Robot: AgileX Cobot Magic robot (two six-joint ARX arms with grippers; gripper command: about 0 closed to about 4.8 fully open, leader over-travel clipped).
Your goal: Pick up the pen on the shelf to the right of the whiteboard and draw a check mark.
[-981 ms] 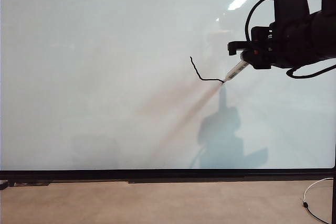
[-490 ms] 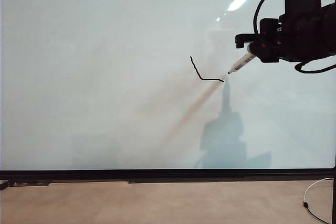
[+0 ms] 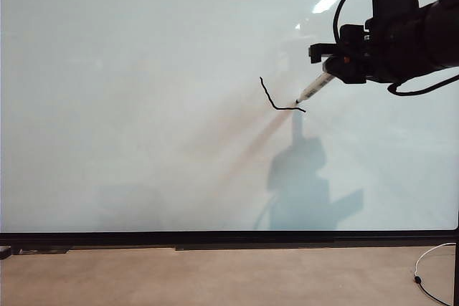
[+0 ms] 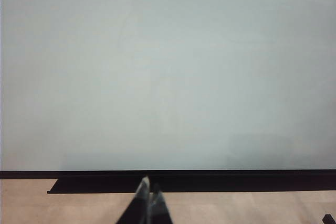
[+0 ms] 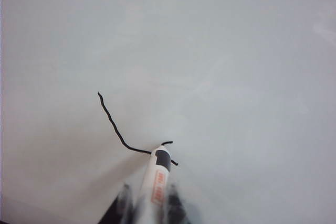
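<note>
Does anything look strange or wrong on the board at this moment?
Yes. The check mark on the whiteboard is only a wobbly down stroke with a flat bottom; the long rising stroke is missing. The right gripper holds the pen by its end. The left gripper is shut, low.

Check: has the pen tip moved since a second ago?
Yes. The right hand has shifted the pen tip up and slightly left of the check mark line's right end on the whiteboard.
</note>
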